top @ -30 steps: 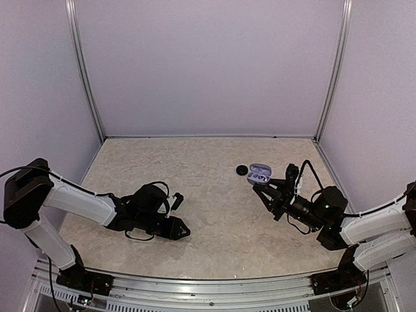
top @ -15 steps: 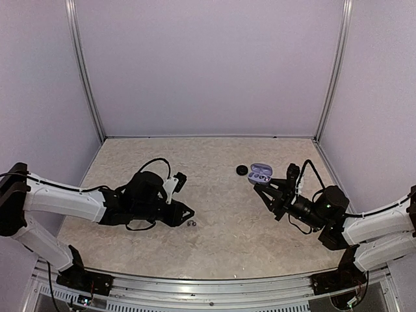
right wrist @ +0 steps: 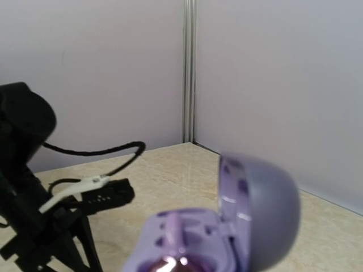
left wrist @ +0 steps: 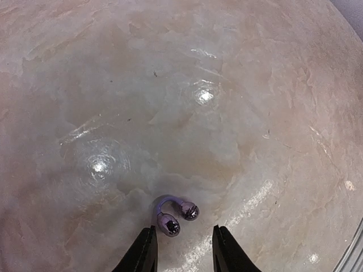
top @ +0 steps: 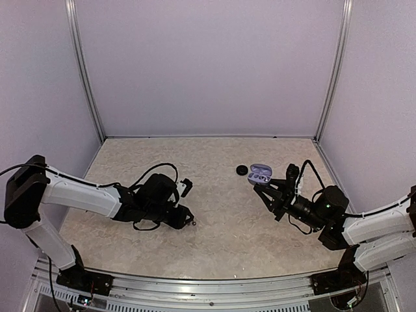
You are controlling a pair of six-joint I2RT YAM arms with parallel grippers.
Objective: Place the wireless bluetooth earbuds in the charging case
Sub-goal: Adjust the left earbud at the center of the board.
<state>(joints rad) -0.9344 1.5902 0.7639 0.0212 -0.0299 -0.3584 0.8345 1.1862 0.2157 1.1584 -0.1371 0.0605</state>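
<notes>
As case gapes open: one earbud inside | one earbud on table

Two arms of one build. Left arm: smooth white shells over the long links, with a black blocky housing at the outer joint and a bulky black rounded wrist. A thin black cable loops over the wrist, and there is a small white part beside it. Left pincer: two matte black fingers, flat-sided and narrowing toward the tips. Right arm: the same white shells, with a black barrel wrist carrying a tiny green light and its own black cable loop. Right pincer: black, with a triangular strut frame. Bases are black and low.
</notes>
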